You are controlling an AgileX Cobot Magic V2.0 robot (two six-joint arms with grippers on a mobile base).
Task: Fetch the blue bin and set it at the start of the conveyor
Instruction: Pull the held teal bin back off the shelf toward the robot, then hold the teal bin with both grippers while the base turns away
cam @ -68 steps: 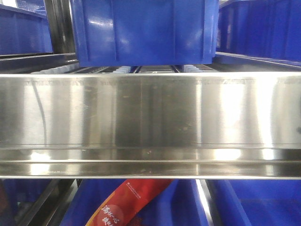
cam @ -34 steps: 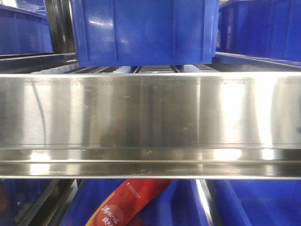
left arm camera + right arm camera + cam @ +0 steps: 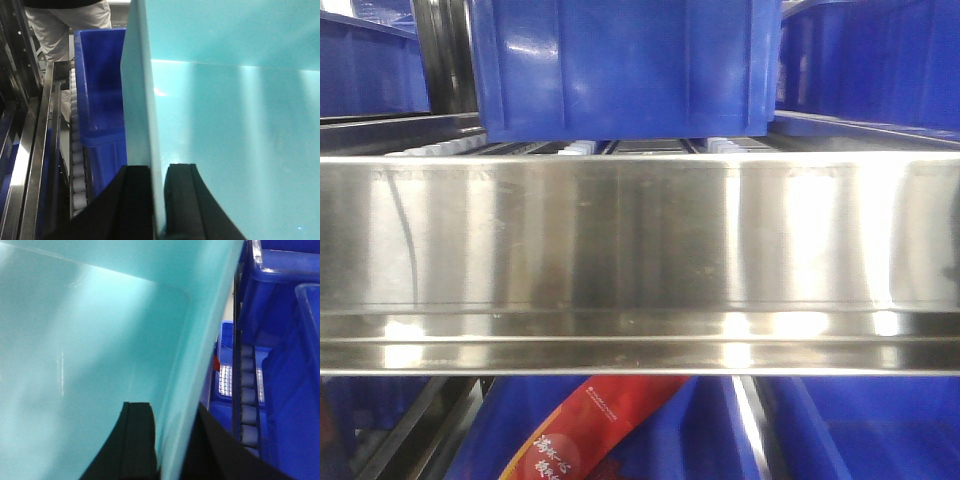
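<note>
I have the blue bin (image 3: 235, 125) pinched from both sides. The left gripper (image 3: 159, 172) straddles one side wall, one finger outside and one inside, closed onto the plastic. The right gripper (image 3: 170, 412) does the same on the opposite wall of the bin (image 3: 75, 340). The tub sits between my two wrists at the shelf rack, just beside a dark blue bin (image 3: 102, 100) and a roller track (image 3: 77, 170). I cannot tell whether its base rests on anything.

The front camera is no help here. It shows only the steel rail (image 3: 640, 250) across the middle, more dark blue tubs and a red packet (image 3: 585, 430) below. The conveyor start is in none of my views. A person (image 3: 70, 25) stands at the far end of the rack.

What I see of the inside is bare, so I judge the bin light. The walls look thin, smooth and glossy (a slippery surface for flat pads), and I expect them to flex if the arms drift apart or squeeze inward. Holding at the rim on two opposite walls seems right, since the rim is the stiffest part. I would keep both wrists level and their spacing fixed, or the tub may twist or slide out of one pinch.
</note>
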